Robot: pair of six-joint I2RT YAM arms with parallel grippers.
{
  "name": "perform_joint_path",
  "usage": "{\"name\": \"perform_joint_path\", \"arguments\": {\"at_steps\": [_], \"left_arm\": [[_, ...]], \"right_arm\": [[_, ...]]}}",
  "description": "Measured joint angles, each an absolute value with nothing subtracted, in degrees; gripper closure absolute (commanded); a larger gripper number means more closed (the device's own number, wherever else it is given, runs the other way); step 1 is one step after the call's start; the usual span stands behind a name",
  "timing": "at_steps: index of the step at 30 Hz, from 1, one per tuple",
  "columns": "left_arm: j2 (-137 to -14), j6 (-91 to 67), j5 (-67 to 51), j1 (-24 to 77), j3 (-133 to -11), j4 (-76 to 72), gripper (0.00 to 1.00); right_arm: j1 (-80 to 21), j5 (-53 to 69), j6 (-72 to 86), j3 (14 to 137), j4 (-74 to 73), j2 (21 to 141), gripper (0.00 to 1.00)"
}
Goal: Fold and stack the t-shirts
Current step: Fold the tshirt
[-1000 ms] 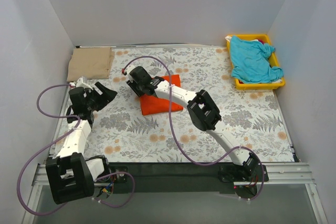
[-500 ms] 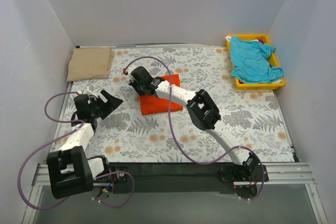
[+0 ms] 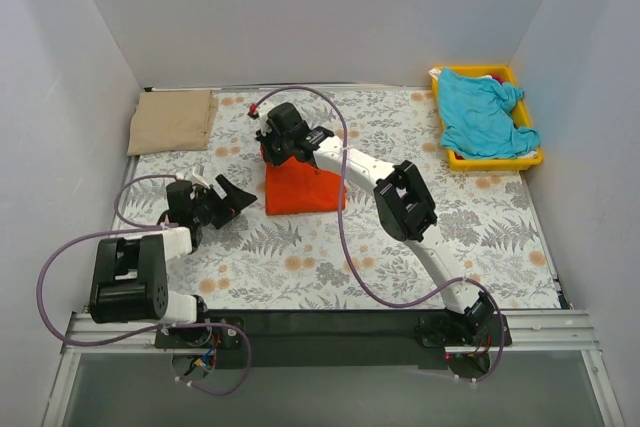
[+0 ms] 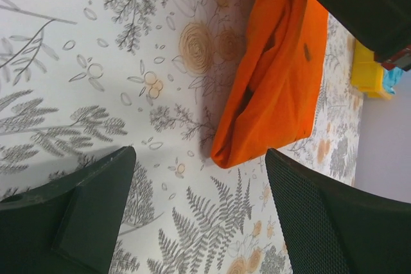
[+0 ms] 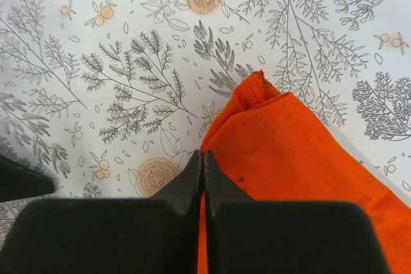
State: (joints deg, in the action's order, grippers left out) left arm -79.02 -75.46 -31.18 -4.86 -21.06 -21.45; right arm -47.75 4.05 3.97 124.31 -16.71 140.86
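The orange-red t-shirt (image 3: pixel 305 192) lies folded mid-table, its far left edge raised. My right gripper (image 3: pixel 278 142) is shut on that edge; in the right wrist view the closed fingertips (image 5: pixel 203 156) pinch the orange cloth (image 5: pixel 289 158). My left gripper (image 3: pixel 236 197) is open and empty, low over the table, just left of the shirt. The left wrist view shows the shirt's near corner (image 4: pixel 276 88) beyond my left gripper's spread fingers (image 4: pixel 198 174). The tan t-shirt (image 3: pixel 172 120) lies folded at the far left corner. The turquoise t-shirt (image 3: pixel 485 117) is crumpled in the tray.
The yellow tray (image 3: pixel 495 160) stands at the far right corner. The grey fern and flower print cloth (image 3: pixel 450 217) covers the table. White walls close in the left, back and right sides. Purple cables loop off both arms.
My right gripper has risen, lifting the orange shirt's edge with it. My left arm has moved right toward the shirt and dropped low, its open gripper pointing right.
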Motion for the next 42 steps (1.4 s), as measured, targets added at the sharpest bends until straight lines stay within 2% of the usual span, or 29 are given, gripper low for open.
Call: {"name": "perform_joint_path", "arguments": {"at_steps": [9,19,26,36,39,40,41,42], "left_arm": [[-90.96,-79.66,-33.71,0.05,-21.71,-40.25,0.22],[-101.89,-82.28,-30.52,5.56,-28.8,-49.63,0.24],[-110.39,-84.16,-28.56,5.87,-35.4,-54.87,0.43],[-114.26,-87.99,-25.89,7.81,-36.45,-59.0,0.56],[-114.39,-88.77,-24.32,8.21,-36.93,-57.65,0.71],[-114.59,-88.77,-23.97,8.23,-37.69,-56.14,0.81],[-114.83,-88.86,-23.42,8.25,-38.65,-54.52,0.84],[-115.0,-88.75,-22.92,8.27,-39.64,-52.9,0.87]], "right_arm": [[-46.61,7.09,5.82,123.17,-16.45,139.57,0.99],[-46.5,8.36,7.03,122.98,-16.45,139.57,0.99],[-46.46,8.38,7.64,122.98,-16.45,139.57,0.99],[-46.17,8.19,8.78,122.98,-16.45,139.57,0.99],[-46.13,7.81,9.02,122.98,-16.45,139.57,0.99],[-46.11,7.62,9.1,122.98,-16.45,139.57,0.99],[-46.09,7.35,9.13,122.98,-16.49,139.57,0.97],[-46.04,7.03,9.15,122.98,-16.51,139.57,0.91]]}}
